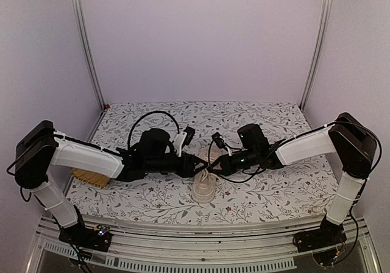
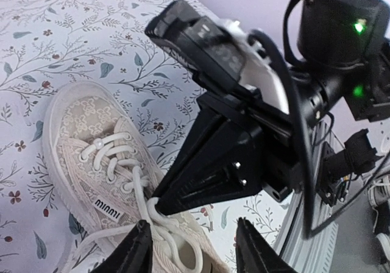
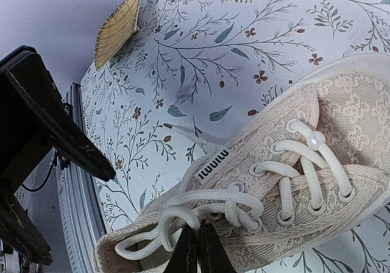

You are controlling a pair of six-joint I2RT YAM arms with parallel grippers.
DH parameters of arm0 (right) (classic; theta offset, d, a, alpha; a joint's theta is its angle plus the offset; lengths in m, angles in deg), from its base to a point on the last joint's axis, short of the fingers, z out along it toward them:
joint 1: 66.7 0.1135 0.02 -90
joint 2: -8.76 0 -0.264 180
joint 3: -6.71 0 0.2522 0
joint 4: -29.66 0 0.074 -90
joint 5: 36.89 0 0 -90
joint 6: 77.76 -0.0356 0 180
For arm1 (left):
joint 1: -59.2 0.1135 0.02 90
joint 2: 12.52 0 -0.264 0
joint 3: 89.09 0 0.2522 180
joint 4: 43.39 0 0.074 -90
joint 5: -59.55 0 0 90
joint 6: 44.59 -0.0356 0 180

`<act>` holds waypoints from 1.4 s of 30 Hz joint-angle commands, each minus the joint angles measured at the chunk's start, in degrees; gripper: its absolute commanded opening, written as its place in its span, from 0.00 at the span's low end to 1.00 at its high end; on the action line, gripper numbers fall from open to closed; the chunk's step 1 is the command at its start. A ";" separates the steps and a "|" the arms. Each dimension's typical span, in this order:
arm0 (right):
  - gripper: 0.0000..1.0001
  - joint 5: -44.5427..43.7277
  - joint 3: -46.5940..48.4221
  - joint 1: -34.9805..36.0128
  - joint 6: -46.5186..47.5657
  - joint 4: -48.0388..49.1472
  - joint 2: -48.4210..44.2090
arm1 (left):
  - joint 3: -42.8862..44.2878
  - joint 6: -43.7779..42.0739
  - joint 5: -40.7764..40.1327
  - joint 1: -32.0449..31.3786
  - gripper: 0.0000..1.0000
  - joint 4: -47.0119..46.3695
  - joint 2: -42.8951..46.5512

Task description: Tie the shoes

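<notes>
Robot lab test cell, not a home. Left arm (image 1: 85,157) and right arm (image 1: 304,148) are bolted to an aluminium rail (image 1: 201,248) at the table's near edge. Aluminium frame posts (image 1: 85,41) run up bare pale walls (image 1: 201,35). Loose cables (image 1: 152,116), green status LED (image 2: 359,24). A floral-print cloth (image 1: 274,194) covers the tabletop.

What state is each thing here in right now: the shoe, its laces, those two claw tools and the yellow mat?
Cream lace-patterned low-top sneaker: upright on its sole.
Pale laces: threaded through the eyelets, slack, no tight bow.
Left tool: open, over the sneaker's opening.
Right tool: shut on the laces.
Flat yellow woven mat: lying flat, apart from the sneaker.
</notes>
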 commanded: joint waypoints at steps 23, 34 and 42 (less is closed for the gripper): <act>0.02 -2.77 -0.07 0.14 -0.06 -0.95 -0.36 | 8.29 5.29 -0.38 2.62 0.10 6.69 -9.82; 0.02 -4.09 2.08 0.11 -1.17 -2.10 0.94 | 7.10 5.98 1.17 2.68 0.00 3.03 -9.49; 0.02 -4.71 3.28 0.13 -1.34 -1.48 1.60 | 5.82 5.69 1.93 2.60 0.00 1.43 -8.82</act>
